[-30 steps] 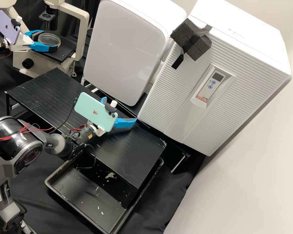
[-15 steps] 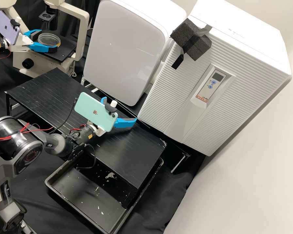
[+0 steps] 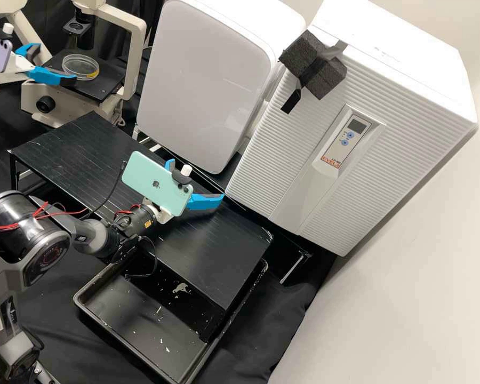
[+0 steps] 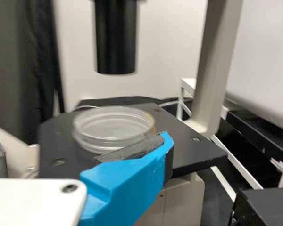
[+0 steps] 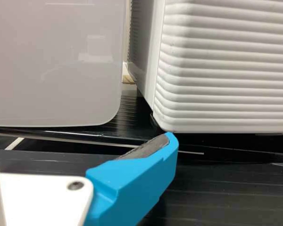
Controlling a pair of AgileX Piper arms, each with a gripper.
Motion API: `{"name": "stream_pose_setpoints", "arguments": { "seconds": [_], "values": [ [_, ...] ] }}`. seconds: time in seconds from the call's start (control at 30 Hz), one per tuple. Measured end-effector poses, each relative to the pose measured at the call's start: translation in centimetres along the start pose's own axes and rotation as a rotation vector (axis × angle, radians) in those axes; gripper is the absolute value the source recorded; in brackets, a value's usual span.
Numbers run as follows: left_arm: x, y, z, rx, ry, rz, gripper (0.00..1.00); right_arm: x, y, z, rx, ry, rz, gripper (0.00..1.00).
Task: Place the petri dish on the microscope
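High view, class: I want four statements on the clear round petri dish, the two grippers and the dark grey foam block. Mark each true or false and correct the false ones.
1. The clear round petri dish lies on the beige microscope's black stage. True.
2. The left gripper is clamped on the dish. False: the left gripper is open.
3. A mint-green phone is mounted on the right gripper. True.
4. The dark grey foam block lies in the black tray. False: the foam block is on the white ridged cabinet.
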Motion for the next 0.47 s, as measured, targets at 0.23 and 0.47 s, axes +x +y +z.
{"name": "stream_pose_setpoints", "arguments": {
  "seconds": [0.23,0.47],
  "values": [
    [-5.2,-0.4,3.2,0.030,-0.029,0.089,1.00,0.0,0.0,0.0,0.000,0.000,0.000,1.00],
    [-9.1,-2.3,5.0,0.022,-0.160,0.233,1.00,0.0,0.0,0.0,0.000,0.000,0.000,1.00]
  ]
}}
